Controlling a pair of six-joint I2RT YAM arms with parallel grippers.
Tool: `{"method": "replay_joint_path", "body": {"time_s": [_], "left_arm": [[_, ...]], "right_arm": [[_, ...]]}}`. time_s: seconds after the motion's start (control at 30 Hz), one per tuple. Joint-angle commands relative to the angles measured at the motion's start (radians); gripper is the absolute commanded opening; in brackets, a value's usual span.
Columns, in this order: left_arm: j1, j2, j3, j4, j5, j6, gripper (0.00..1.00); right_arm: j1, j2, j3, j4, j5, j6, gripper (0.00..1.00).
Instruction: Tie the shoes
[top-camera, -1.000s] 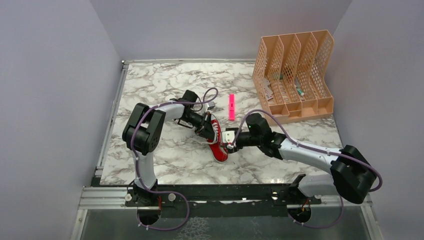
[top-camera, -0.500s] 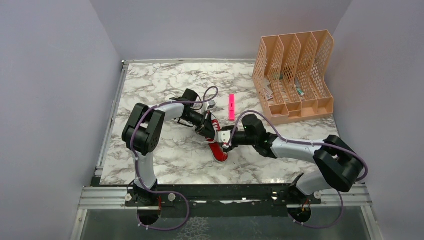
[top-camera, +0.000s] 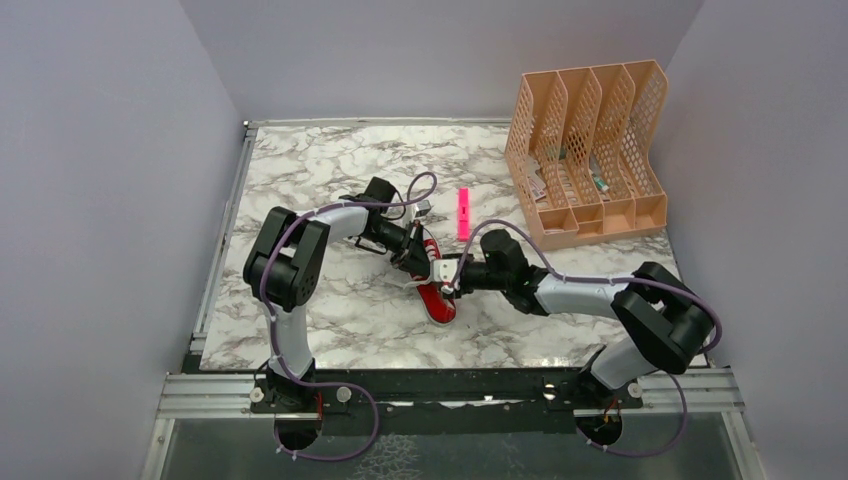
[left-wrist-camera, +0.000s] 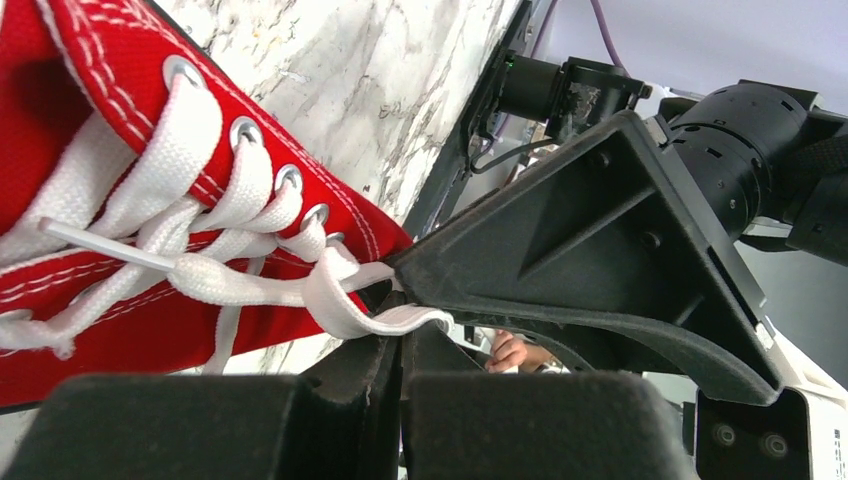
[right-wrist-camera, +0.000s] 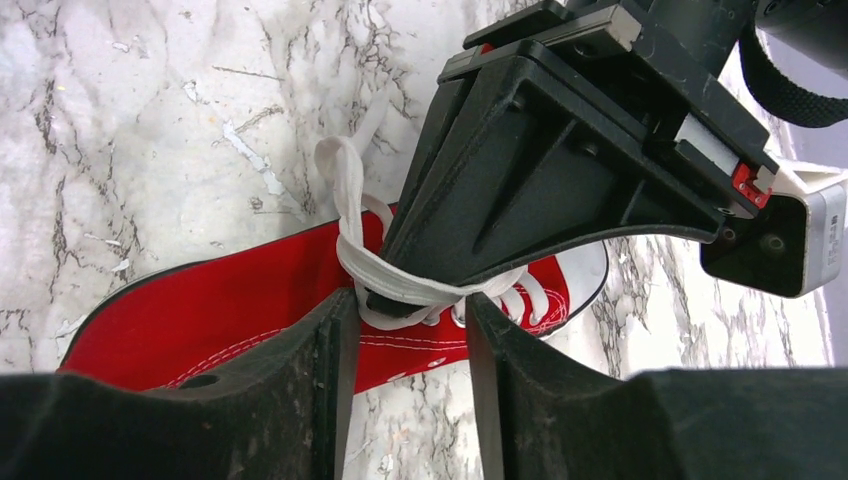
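Note:
The red shoe (top-camera: 437, 296) with white laces lies on the marble table between both arms. My left gripper (top-camera: 424, 262) is shut with a loop of white lace (left-wrist-camera: 340, 306) round its fingertips (left-wrist-camera: 400, 335), just off the shoe's eyelets (left-wrist-camera: 60, 70). My right gripper (top-camera: 449, 280) is open. In the right wrist view its two fingers (right-wrist-camera: 405, 300) straddle the lace (right-wrist-camera: 400, 286) that wraps round the tip of the left gripper (right-wrist-camera: 540, 170), above the red canvas (right-wrist-camera: 220, 310). The lace lies between the jaws, which are not pressed on it.
A pink marker (top-camera: 463, 213) lies just beyond the shoe. An orange mesh file rack (top-camera: 590, 150) stands at the back right. Grey walls close in the table on the left, back and right.
My right arm has reached further left, bringing its gripper up against the left gripper at the shoe, and its jaws have narrowed slightly. The left gripper has stayed shut with the lace looped round it.

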Motion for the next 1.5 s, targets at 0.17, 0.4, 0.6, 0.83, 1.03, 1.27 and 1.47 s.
{"method": "replay_joint_path", "body": {"time_s": [0.17,0.4,0.6,0.83,1.03,1.27,1.47], "left_arm": [[-0.005,-0.056,0.008,0.008,0.037,0.015,0.03],[-0.005,-0.051,0.002,0.009,0.04,0.018,0.03],[-0.005,-0.049,0.0,0.009,0.045,0.019,0.03],[-0.004,-0.051,-0.007,0.007,0.033,0.011,0.07],[0.025,-0.169,-0.046,-0.001,-0.194,-0.036,0.5],[0.12,-0.404,-0.237,0.093,-0.55,-0.114,0.77],[0.136,-0.352,-0.357,0.268,-0.466,-0.287,0.69]], "right_arm": [[0.001,0.025,-0.019,0.057,0.02,0.033,0.45],[0.0,0.013,-0.048,0.098,0.032,0.091,0.39],[0.0,0.004,-0.051,0.129,0.029,0.135,0.32],[0.001,0.019,-0.021,0.105,0.024,0.152,0.1],[0.0,-0.075,-0.009,-0.067,-0.003,0.21,0.04],[0.001,-0.106,-0.026,-0.106,0.046,0.339,0.04],[0.001,-0.091,-0.024,-0.102,0.052,0.382,0.04]]}}
